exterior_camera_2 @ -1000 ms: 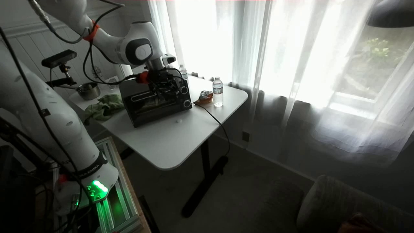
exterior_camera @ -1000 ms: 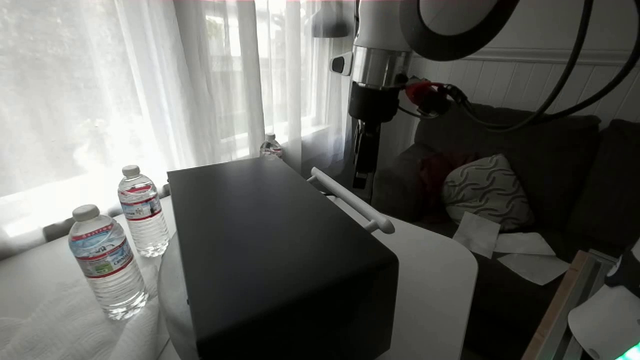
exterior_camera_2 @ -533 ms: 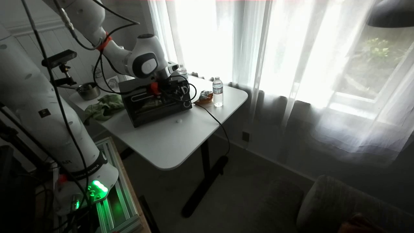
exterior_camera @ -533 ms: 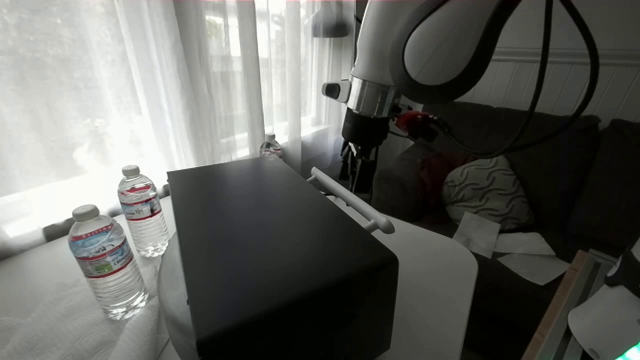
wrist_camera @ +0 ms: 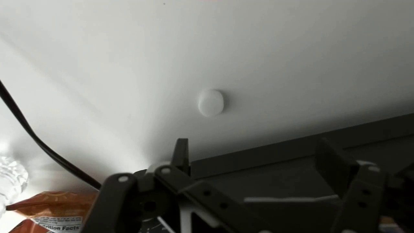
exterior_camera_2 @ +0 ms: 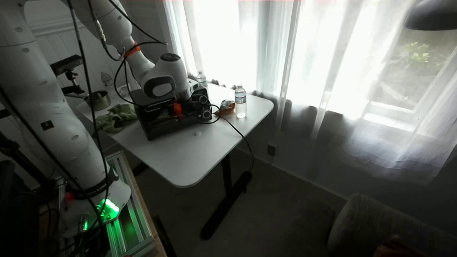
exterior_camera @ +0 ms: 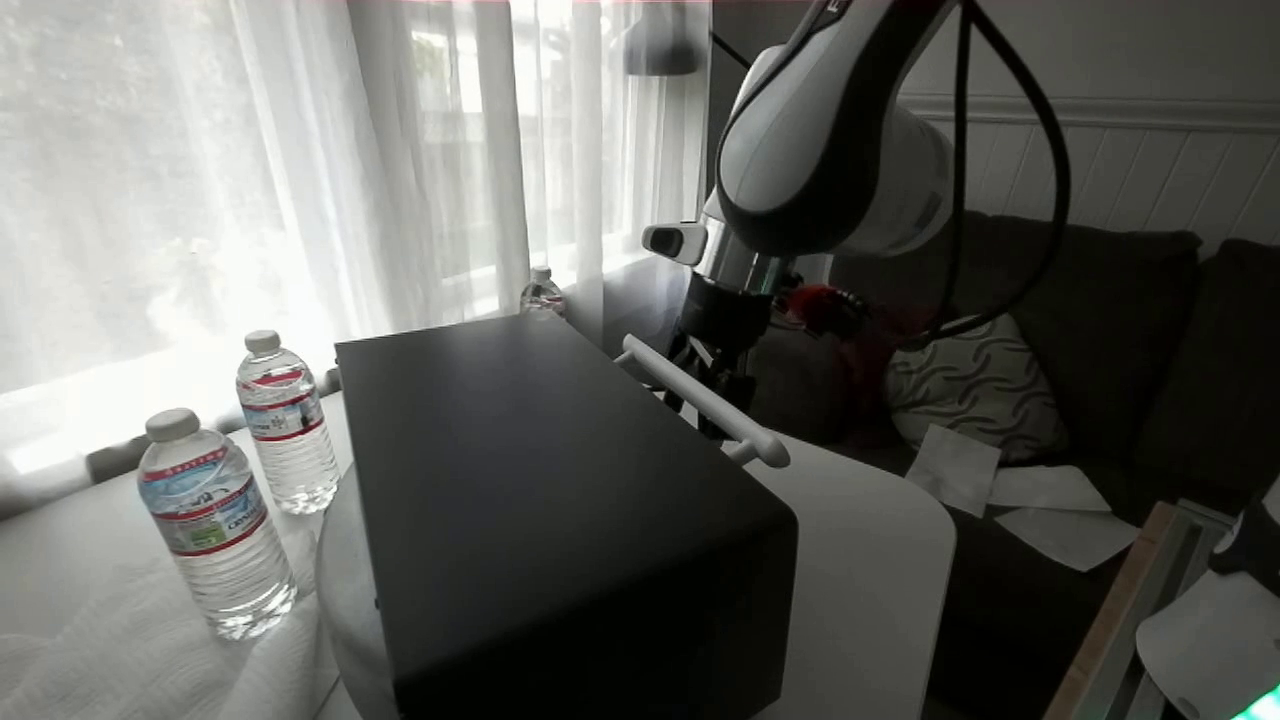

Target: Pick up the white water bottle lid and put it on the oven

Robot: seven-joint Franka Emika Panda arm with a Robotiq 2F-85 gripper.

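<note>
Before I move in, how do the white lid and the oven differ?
Colour: the lid is white, while the oven is black. Size: the lid is tiny next to the oven, which is by far the bulkier of the two. Shape: the lid is round, whereas the oven is a box with a broad flat top and a front handle. Shared: both rest on the same white table.

In an exterior view we see a bottle [exterior_camera_2: 241, 104] upright on the white desk [exterior_camera_2: 175, 157], an orange bag [exterior_camera_2: 227, 107] just beside it, and a black cord [exterior_camera_2: 235, 129] hanging over the edge. A green cloth [exterior_camera_2: 119, 116] lies crumpled near a metal pot [exterior_camera_2: 100, 100]. Sheer curtains [exterior_camera: 385, 150] and a lamp [exterior_camera: 662, 48] show in both exterior views. On the dark sofa [exterior_camera: 1110, 310] we find a patterned pillow [exterior_camera: 975, 385] and some papers [exterior_camera: 955, 470].
</note>
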